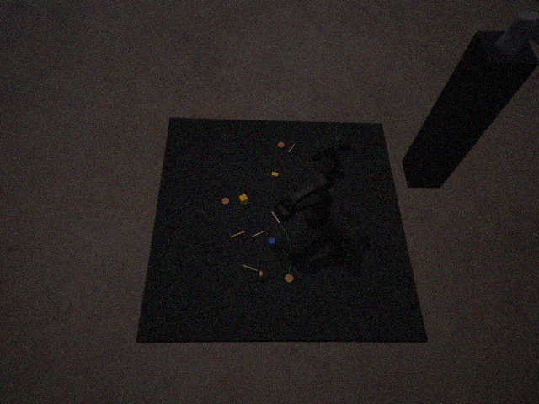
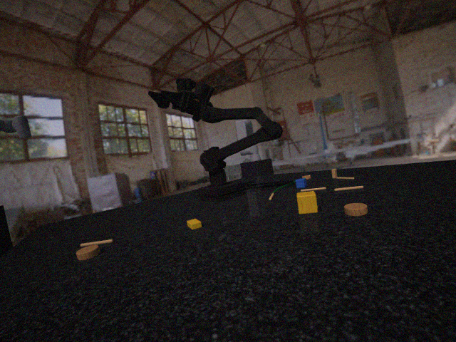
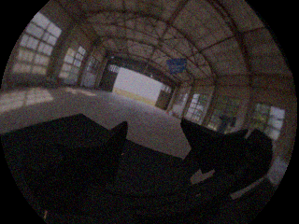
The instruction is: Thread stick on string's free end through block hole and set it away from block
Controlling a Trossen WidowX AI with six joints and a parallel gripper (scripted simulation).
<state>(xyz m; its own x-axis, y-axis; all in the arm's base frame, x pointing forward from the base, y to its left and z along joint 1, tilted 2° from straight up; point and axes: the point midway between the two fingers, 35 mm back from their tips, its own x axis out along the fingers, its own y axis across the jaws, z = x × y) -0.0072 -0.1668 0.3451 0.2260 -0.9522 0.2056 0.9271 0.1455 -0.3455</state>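
Observation:
A yellow cube (image 1: 242, 199) (image 2: 307, 202) stands on the table; no hole can be made out in it. A thin light stick (image 1: 275, 216) (image 2: 271, 196) lies on the table on the end of a green string (image 1: 288, 240) (image 2: 283, 187). The string curves to a round wooden button (image 1: 289, 278) (image 2: 306, 177). My gripper (image 2: 156, 98) (image 3: 155, 122) is open, with nothing between its fingers. It is raised high above the table, far from the stick and the cube. In the top view its fingers are too dark to make out clearly.
A blue cube (image 1: 271, 241) (image 2: 301, 183), a small flat yellow block (image 1: 274, 173) (image 2: 194, 224), two other round buttons (image 1: 225, 200) (image 1: 280, 145), a small wooden piece (image 1: 260, 273) and several loose sticks (image 1: 237, 233) (image 1: 258, 233) (image 1: 249, 267) (image 1: 291, 147) lie about the table.

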